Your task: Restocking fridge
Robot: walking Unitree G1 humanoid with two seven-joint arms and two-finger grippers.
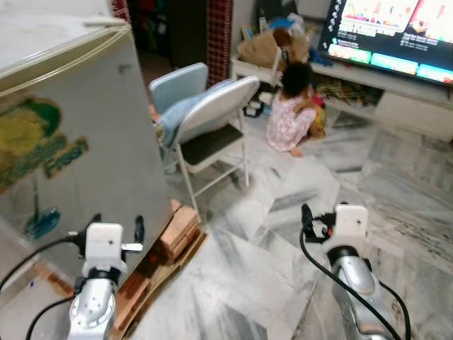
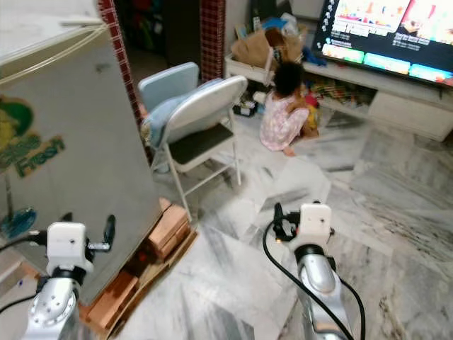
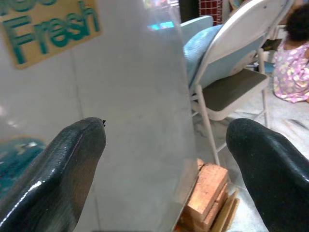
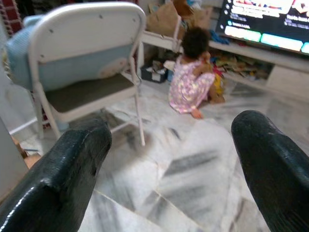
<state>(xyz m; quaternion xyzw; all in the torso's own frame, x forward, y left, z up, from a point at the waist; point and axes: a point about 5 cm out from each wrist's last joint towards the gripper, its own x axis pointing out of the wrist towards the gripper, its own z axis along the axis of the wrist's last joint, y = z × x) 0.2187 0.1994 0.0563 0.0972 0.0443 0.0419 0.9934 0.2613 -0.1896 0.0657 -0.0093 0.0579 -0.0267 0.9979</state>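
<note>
Left gripper (image 3: 166,159), fingers spread, faces the grey metal fridge (image 3: 120,96) with "Fresh" sticker, directly ahead between its fingertips. Right gripper (image 4: 171,159), fingers spread; beyond them a folding chair (image 4: 82,63) and a seated person (image 4: 190,82).

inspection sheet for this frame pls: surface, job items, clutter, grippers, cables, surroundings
Surface: grey-veined marble floor, bare ahead of the arms.
Job's things: fridge, door shut, "Fresh" sticker on its side, raised on bricks and boards. Stock to load: nothing seen.
Clutter: folding chair beside the fridge, blue cloth draped over its back; bags and toys around the TV bench.
Grippers: left gripper jaws open, empty, close to the fridge side; right gripper jaws open, empty, over the floor.
Cables: black cable looping along the right arm, another at the left wrist.
Surroundings: person sitting on the floor before a lit TV.
</note>
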